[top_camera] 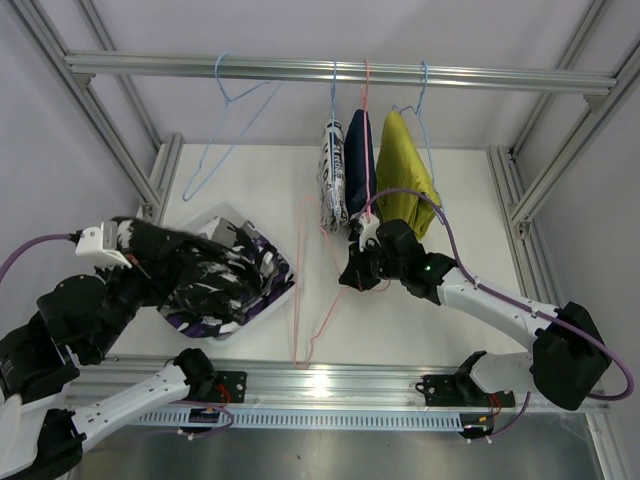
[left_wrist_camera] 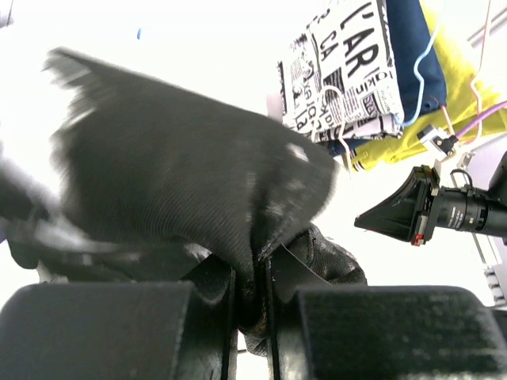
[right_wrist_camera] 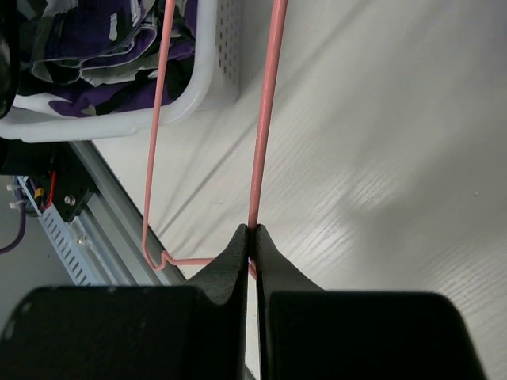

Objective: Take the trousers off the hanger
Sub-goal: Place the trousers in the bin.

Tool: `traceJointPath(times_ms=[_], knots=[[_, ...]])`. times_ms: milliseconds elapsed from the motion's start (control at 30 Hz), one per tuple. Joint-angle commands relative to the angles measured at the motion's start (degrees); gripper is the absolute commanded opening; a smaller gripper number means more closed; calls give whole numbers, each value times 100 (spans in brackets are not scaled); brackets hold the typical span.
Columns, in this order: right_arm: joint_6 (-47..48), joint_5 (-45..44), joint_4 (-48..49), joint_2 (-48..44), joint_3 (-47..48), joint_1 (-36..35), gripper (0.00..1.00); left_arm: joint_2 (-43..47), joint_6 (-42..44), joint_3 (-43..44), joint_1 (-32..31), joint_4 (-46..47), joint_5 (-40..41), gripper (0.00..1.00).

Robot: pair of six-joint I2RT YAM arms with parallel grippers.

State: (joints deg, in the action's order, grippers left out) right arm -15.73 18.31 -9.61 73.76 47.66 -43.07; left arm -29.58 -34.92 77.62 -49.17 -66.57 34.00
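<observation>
Left fingers [left_wrist_camera: 277, 273]: nearly closed, pinching the black speckled trousers [left_wrist_camera: 182, 174]
Held pair: bunched dark cloth above the basket [top_camera: 225, 212]
Right fingers [right_wrist_camera: 242, 253]: clamped on the pink hanger [right_wrist_camera: 265, 119]
Rail [top_camera: 300, 70]: white printed trousers [top_camera: 332, 175], navy trousers [top_camera: 359, 160], yellow trousers [top_camera: 405, 170] hanging

Readable text appears on one item only: the white trousers with dark print [left_wrist_camera: 348, 63], hanging at the upper right of the left wrist view. Large block capitals read "CAR", with the start cut off at a fold. Smaller newspaper-style lines surround them. One sideways fragment may read "akin"; the rest is too fine to read. In the top view the print is illegible.
</observation>
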Motion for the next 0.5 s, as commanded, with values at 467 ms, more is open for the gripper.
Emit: traceJointPath(times_ms=[467], knots=[[-106,33,222,-142,-248,220,0,-197,-489,-667,-23,697,142,3]])
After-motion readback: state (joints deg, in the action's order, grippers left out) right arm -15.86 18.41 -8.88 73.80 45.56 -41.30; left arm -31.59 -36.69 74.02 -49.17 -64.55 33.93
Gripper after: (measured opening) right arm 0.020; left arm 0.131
